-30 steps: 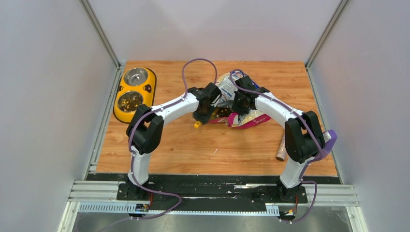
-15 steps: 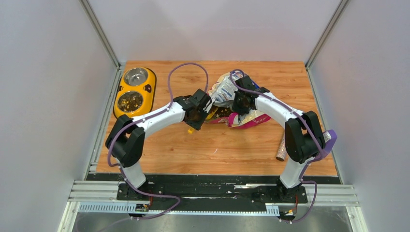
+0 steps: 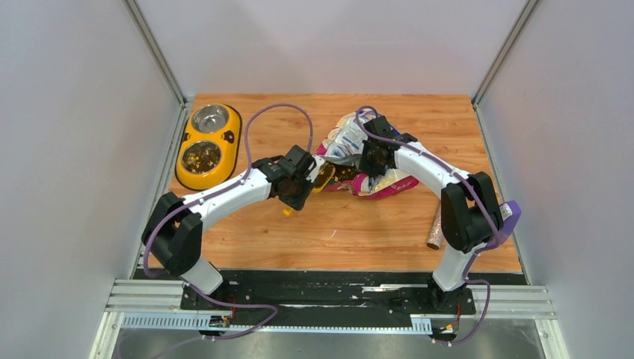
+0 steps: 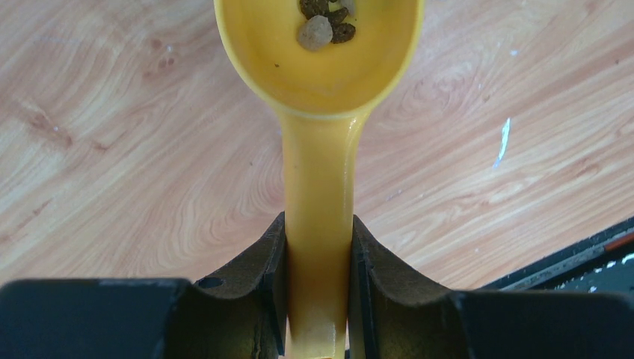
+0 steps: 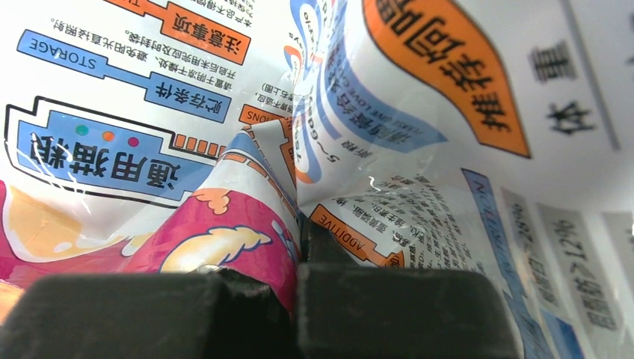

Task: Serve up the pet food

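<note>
My left gripper [image 3: 299, 185] is shut on the handle of a yellow scoop [image 3: 321, 177]. It holds the scoop above the wooden table, just left of the bag. In the left wrist view the gripper [image 4: 318, 239] clamps the handle, and the scoop [image 4: 321, 67] carries a few brown kibble pellets [image 4: 323, 21]. The pink, blue and white cat food bag [image 3: 345, 142] lies crumpled at mid table. My right gripper [image 3: 371, 158] is shut on a fold of it. In the right wrist view the bag [image 5: 389, 112] fills the frame, pinched in the gripper [image 5: 299, 247].
A yellow double-bowl feeder [image 3: 232, 137] stands at the far left. Its near bowl [image 3: 201, 157] holds kibble and its far bowl [image 3: 210, 117] shows bare steel. A slim speckled tube [image 3: 435, 226] lies at the right by the right arm. Walls enclose the table.
My left arm has drawn the scoop left and toward the near side, away from the bag. The right gripper and the bag have stayed put.
</note>
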{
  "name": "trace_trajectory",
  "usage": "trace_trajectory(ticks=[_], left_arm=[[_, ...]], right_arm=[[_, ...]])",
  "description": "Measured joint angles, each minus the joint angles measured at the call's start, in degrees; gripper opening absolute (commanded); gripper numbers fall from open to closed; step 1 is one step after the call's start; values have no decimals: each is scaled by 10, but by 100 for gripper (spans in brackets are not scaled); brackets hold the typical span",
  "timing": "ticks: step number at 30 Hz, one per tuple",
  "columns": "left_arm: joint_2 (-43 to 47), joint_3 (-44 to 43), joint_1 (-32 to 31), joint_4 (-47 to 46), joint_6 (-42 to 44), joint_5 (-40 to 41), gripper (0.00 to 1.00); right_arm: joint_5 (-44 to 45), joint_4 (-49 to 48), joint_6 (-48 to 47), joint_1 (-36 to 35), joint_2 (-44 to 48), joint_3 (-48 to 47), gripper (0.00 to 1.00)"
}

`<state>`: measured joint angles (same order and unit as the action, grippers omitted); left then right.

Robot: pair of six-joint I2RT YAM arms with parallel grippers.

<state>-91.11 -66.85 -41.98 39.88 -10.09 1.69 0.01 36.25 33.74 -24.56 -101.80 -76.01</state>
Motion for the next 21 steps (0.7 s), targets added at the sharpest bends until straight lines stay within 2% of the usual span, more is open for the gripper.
trace_trajectory(ticks=[11, 21], left_arm=[[140, 81, 0, 5, 25, -32, 0], [227, 129, 0, 1, 39, -27, 0]], right_arm=[[1, 21, -2, 0, -2, -17, 0], [1, 37, -2, 0, -12, -32, 0]])
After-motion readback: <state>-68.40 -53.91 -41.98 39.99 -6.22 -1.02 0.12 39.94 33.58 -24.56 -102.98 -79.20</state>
